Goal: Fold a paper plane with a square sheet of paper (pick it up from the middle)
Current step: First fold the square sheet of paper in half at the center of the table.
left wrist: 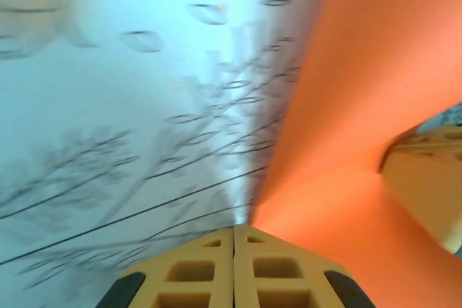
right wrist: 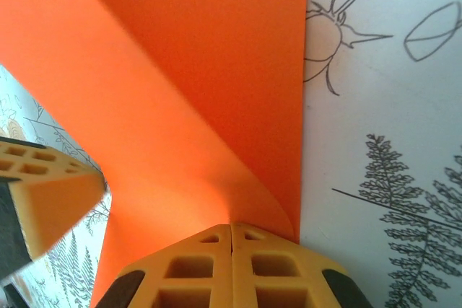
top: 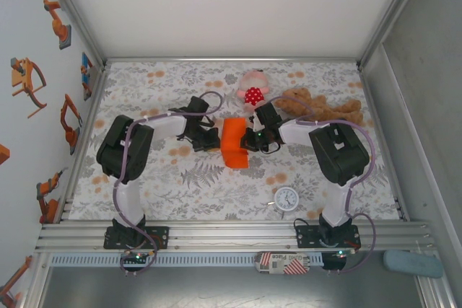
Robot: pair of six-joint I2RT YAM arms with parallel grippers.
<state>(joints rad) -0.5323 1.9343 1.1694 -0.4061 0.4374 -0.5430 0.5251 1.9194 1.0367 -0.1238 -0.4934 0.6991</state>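
Nearest me, in front of the square sheet of paper (top: 234, 142) and to its right, a small white clock (top: 286, 198) lies on the leaf-patterned bench (top: 180, 185). The orange sheet sits mid-bench, bent into a soft curl. My left arm (top: 162, 124) reaches it from the left, jaws pressed together and, as far as the blurred wrist view lets me judge, just beside its edge, not holding it. My right arm (top: 299, 131) reaches it from the right, jaws closed on the curled edge. Just beyond the sheet lies a pink spotted plush toy (top: 253, 90). A brown teddy bear (top: 321, 106) lies beyond the sheet and to its right.
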